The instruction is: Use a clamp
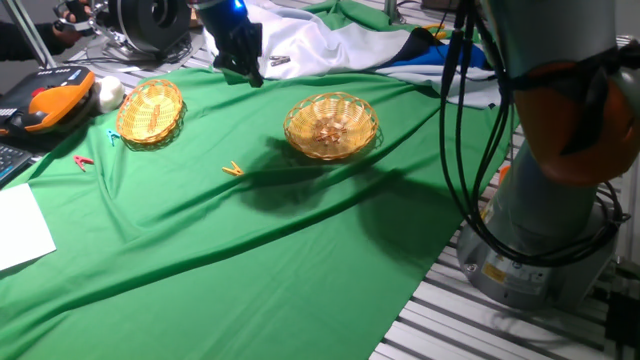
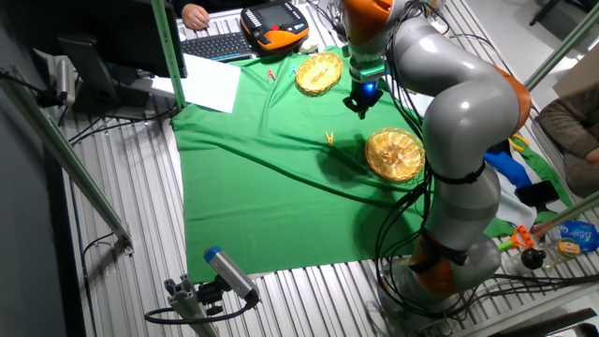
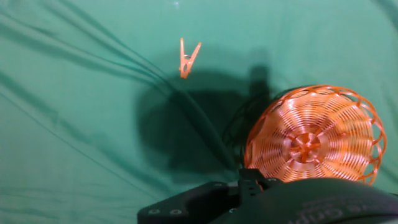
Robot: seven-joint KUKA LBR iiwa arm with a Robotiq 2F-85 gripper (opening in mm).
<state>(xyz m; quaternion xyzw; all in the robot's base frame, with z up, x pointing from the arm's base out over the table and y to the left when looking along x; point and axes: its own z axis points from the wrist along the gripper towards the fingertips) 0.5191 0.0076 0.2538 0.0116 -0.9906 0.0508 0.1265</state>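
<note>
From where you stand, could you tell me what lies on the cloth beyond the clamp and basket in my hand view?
Observer: A second wicker basket sits outside your frame, apart from the clamp.
Operator: Thank you. Are there any other clips?
Observer: Yes, a small red clip lies near the edge of the green cloth, past that basket.
Operator: Is the hand touching anything?
Observer: No, the hand hangs above the cloth.

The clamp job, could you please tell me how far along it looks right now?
Nothing looks done: the clamp lies untouched on the green cloth, between the two wicker baskets. The gripper hangs high above the cloth, holding nothing visible. Descending, grasping and using the clamp all remain.
</note>
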